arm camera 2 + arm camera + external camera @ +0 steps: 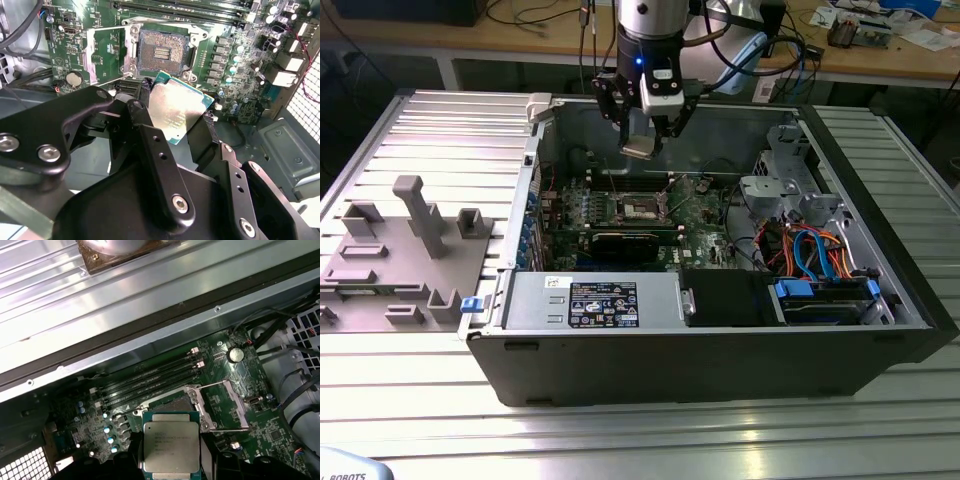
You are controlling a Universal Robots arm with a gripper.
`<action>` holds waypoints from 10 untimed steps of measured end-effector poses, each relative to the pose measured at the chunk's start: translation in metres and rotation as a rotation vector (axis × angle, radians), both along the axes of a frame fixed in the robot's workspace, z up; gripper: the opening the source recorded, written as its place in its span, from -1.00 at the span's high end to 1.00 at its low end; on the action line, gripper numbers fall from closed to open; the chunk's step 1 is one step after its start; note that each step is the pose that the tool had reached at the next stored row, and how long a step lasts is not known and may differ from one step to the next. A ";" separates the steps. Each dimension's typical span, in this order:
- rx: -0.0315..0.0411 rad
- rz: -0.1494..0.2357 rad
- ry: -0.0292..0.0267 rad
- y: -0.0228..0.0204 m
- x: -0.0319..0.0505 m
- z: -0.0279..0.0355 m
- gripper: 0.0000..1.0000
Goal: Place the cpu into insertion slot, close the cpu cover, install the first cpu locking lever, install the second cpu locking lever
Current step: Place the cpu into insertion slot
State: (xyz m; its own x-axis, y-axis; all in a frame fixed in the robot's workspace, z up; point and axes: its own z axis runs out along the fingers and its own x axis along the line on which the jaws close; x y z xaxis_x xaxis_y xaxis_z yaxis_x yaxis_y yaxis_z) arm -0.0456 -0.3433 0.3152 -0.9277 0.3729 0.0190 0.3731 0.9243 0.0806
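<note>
1. Ribbed metal table [420, 420] under everything in the exterior view.
2. Open black computer case [720, 350] lying flat at the middle of the table, with a grey plastic holder [400, 260] at nine o'clock from the case.
3. Green motherboard [705, 215] on the case floor, toward ten o'clock inside it, with blue and orange cables [810, 250] at three o'clock from the board.
4. Black gripper [640, 140] hanging over the case at twelve o'clock, above the board. Fingers [145, 92] closed in on two opposite edges of the chip, gripping it.
5. Chip [171, 446] held in the air, dull silver top showing in both wrist views. Clear of the board and not yet seated. At twelve o'clock from the socket in the exterior view.
6. Socket [162, 52] bare, dark centre exposed, silvery rim around it.
7. Socket cover [110, 29] swung open just beside the socket, green board visible through its window.
8. Round silver coin battery [74, 78] on the board, on the far side of the cover from the socket.
</note>
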 end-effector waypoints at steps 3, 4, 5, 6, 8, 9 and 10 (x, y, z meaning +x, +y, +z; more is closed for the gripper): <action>0.0000 -0.006 0.0000 0.0000 0.0000 -0.0002 -0.08; 0.0001 -0.008 -0.0001 0.0000 0.0000 -0.0003 -0.08; 0.0000 -0.011 0.0000 0.0000 0.0000 -0.0004 -0.08; 0.0000 -0.013 0.0000 0.0000 0.0000 -0.0004 -0.08; 0.0000 -0.019 -0.0001 0.0000 0.0000 -0.0006 -0.08; 0.0000 -0.021 0.0000 0.0000 0.0000 -0.0007 -0.08; 0.0000 -0.025 0.0000 0.0000 0.0000 -0.0009 -0.08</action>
State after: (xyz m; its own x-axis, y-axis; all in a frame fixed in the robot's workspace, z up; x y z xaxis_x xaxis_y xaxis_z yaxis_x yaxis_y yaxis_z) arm -0.0456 -0.3433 0.3143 -0.9179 0.3963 0.0190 0.3965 0.9145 0.0806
